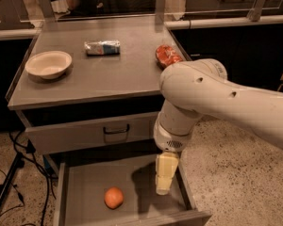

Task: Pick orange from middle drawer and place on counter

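Risk: your cream gripper (163, 179), opening impossible to tell, hangs over the shallow grey metal middle drawer (87, 180) near the small round orange (113, 197), which may roll away if you clip it.

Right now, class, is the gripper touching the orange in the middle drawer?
Apart. The camera view shows the gripper hanging over the middle drawer, with bare drawer floor between it and the orange.

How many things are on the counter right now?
3: white bowl at left, packet mid-back, red item at right, partly behind the arm. Claw hangs over the open drawer.
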Available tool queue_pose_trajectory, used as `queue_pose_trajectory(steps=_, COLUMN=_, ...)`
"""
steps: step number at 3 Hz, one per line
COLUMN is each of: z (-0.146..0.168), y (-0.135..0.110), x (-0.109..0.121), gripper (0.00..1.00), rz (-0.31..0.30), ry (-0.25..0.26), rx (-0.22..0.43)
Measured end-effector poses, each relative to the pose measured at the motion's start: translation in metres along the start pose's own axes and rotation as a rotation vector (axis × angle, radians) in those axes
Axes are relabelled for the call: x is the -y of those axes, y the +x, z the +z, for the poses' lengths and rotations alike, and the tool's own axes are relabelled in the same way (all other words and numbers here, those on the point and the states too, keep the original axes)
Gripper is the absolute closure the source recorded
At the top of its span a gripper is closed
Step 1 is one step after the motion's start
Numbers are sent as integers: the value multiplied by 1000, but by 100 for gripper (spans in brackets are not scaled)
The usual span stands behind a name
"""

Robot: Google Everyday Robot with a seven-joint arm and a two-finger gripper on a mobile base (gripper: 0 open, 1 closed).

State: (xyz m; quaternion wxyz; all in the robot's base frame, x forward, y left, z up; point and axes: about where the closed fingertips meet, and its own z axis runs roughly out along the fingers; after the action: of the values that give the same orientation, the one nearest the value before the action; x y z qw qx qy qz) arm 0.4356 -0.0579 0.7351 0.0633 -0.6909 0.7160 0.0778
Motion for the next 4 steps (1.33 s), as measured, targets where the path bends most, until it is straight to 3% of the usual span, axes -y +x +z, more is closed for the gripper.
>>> queue_pose_trajectory(steps=1, z=30, y=-15, x=-4, gripper=0, rz=-1, ry=-17, rx=8)
queue_pose_trajectory(steps=2, z=50, y=-36, x=10, gripper=0, rz=-21, ry=5, rx=21)
queue_pose_trajectory(steps=3, z=66, y=-48, x=20, gripper=0, rz=11, ry=-8, rx=84)
queue_pose_trajectory(steps=4, z=68, y=-49, x=20, gripper=0, rz=13, ry=-12, rx=88)
